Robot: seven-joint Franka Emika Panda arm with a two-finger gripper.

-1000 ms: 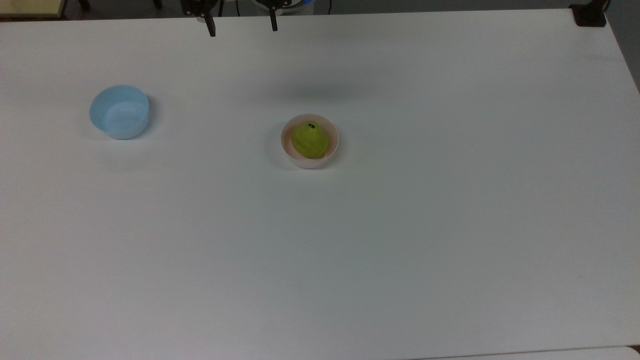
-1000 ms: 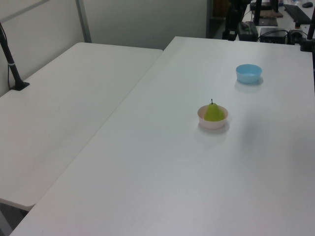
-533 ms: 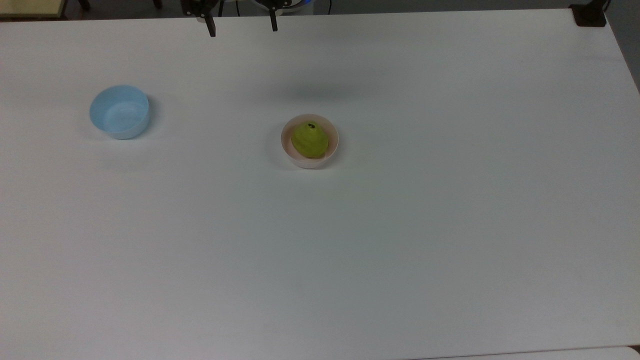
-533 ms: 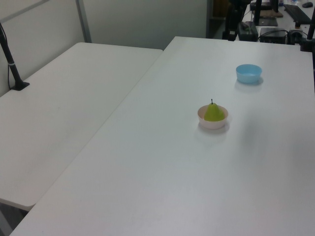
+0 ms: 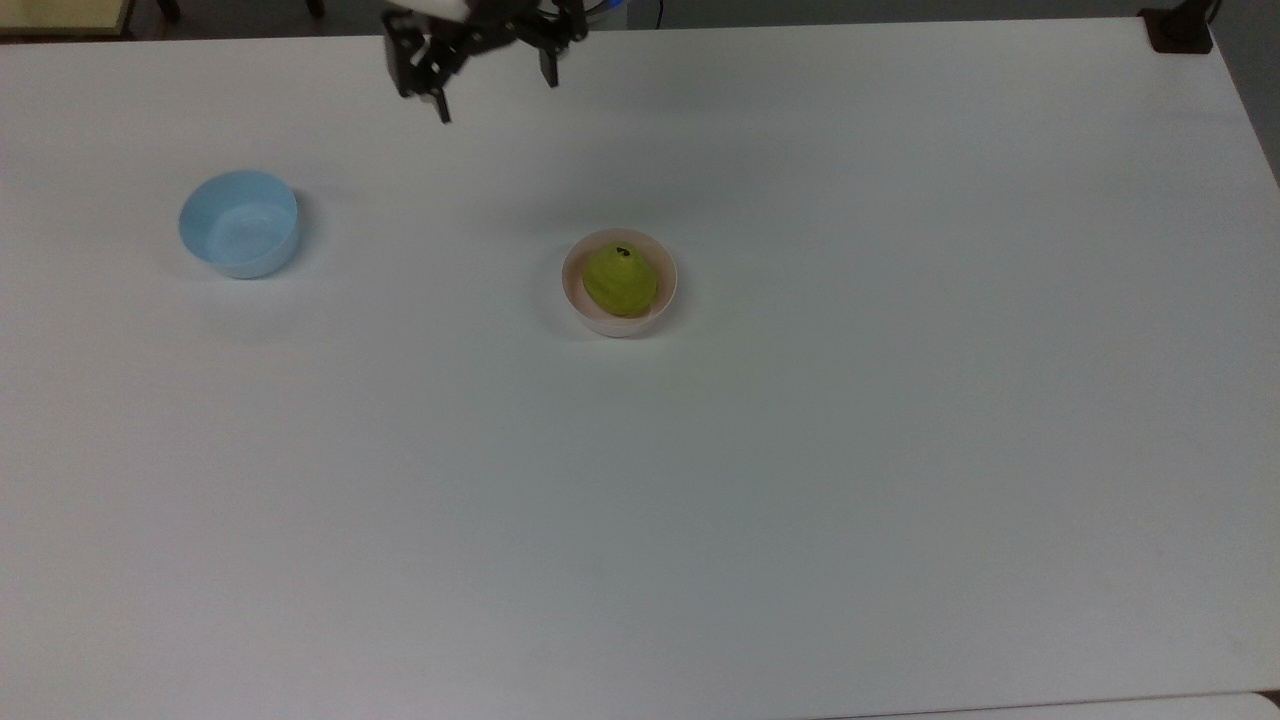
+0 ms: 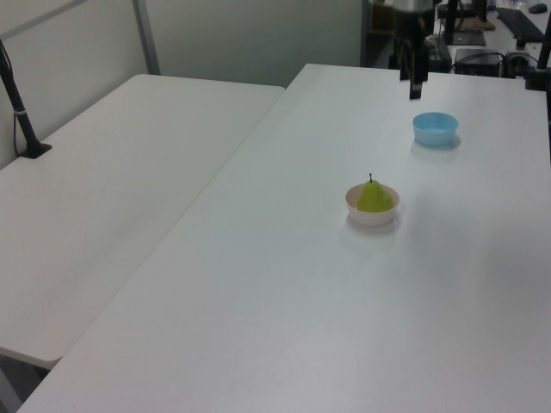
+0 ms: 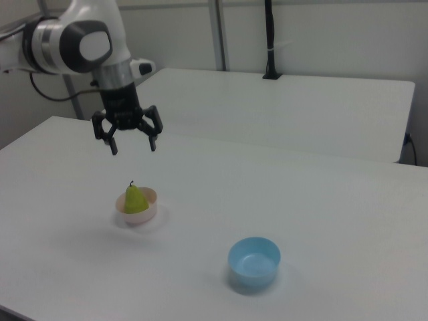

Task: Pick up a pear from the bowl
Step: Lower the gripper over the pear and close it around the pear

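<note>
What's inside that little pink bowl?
A yellow-green pear sits upright in the pink bowl, dark stem up. It covers the bowl's floor, so anything beneath it is hidden.

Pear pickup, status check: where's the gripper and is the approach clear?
Gripper open, empty, hanging above the table short of the pink bowl. Pear upright in that bowl, stem up, untouched. Blue bowl well off to the side; nothing blocking.

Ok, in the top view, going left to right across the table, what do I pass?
Light blue bowl → open gripper, up at the far edge → pink bowl with the pear sitting in it.
</note>
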